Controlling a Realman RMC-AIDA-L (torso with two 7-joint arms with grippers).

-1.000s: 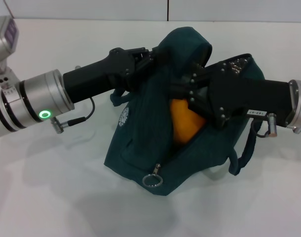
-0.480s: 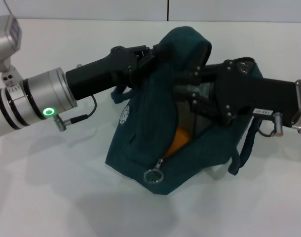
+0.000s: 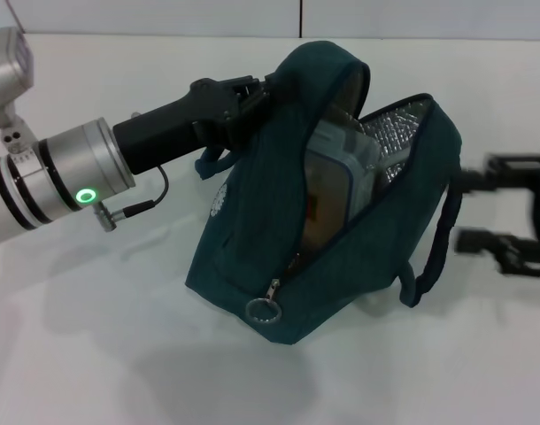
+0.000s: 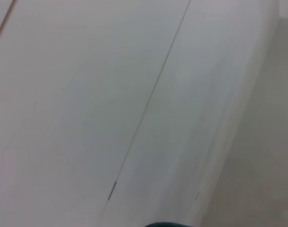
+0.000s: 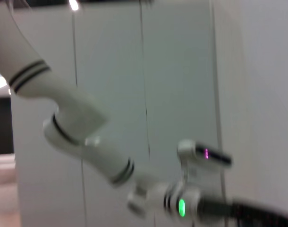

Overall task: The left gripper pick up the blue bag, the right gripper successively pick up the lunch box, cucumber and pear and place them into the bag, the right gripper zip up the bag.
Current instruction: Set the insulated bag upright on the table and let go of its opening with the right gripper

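The blue bag (image 3: 252, 239) sits on the white table with its top held up and its mouth open, showing silvery lining (image 3: 398, 133). My left gripper (image 3: 259, 90) is shut on the bag's upper edge. The clear lunch box (image 3: 334, 181) with a blue rim stands on edge inside the bag. The pear and the cucumber are hidden from view. My right gripper (image 3: 474, 208) hangs open and empty to the right of the bag, clear of it. The zipper's ring pull (image 3: 261, 310) hangs at the bag's front corner.
A rope-like handle (image 3: 436, 252) loops down the bag's right side, between the bag and my right gripper. The right wrist view shows my left arm (image 5: 182, 206) with its green light. White table (image 3: 93, 354) surrounds the bag.
My right gripper held the pear inside the bag's mouth, let it go, and pulled back to the right, out of the bag. The pear dropped out of sight. The left gripper kept its hold.
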